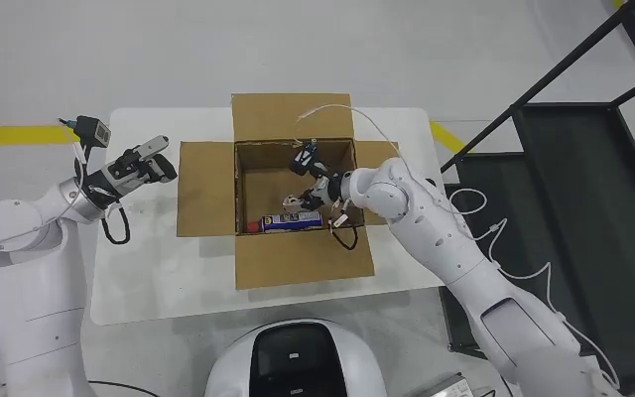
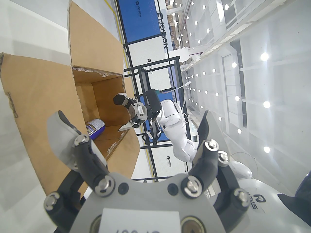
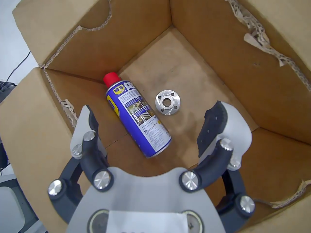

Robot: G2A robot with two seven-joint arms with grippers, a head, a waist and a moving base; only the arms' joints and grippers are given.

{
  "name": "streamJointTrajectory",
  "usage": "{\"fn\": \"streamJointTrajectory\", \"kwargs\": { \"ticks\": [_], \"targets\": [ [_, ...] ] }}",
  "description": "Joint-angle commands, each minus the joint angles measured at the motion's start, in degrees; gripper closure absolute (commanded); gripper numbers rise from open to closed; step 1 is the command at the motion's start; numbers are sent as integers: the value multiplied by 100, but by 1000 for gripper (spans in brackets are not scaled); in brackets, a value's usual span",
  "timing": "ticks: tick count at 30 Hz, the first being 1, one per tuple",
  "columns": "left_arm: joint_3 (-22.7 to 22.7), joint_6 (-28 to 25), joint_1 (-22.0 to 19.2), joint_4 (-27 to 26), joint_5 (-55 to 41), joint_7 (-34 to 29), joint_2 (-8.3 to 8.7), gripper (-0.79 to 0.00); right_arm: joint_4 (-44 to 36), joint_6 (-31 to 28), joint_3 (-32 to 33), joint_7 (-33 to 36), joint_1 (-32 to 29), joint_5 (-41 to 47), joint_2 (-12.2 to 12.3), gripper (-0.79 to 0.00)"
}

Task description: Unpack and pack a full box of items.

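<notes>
A blue spray can [image 3: 137, 117] lies on its side inside the open cardboard box [image 1: 203, 189], with a metal disc [image 3: 168, 102] just beside it. The right gripper [image 3: 150, 107] hangs above them, spread wide and empty. The left gripper [image 1: 166, 159], also spread, is over the white table [image 1: 139, 268]. Around the table are a grey floor [image 1: 496, 40] with a yellow line [image 1: 30, 134] and a black rack [image 1: 556, 119].
</notes>
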Motion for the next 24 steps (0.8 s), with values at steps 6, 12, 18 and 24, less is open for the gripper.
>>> {"fn": "streamJointTrajectory", "kwargs": {
  "ticks": [6, 12, 18, 24],
  "targets": [
    [0, 0, 0, 0, 0, 0, 0, -785, 0, 0, 0, 1, 0, 0, 0, -785],
    [0, 0, 0, 0, 0, 0, 0, -785, 0, 0, 0, 1, 0, 0, 0, -785],
    [0, 0, 0, 0, 0, 0, 0, -785, 239, -260, -496, -148, 456, -105, -179, -785],
    [0, 0, 0, 0, 0, 0, 0, -785, 1262, -559, -1192, -171, 1217, -205, -512, -785]
  ]
}}
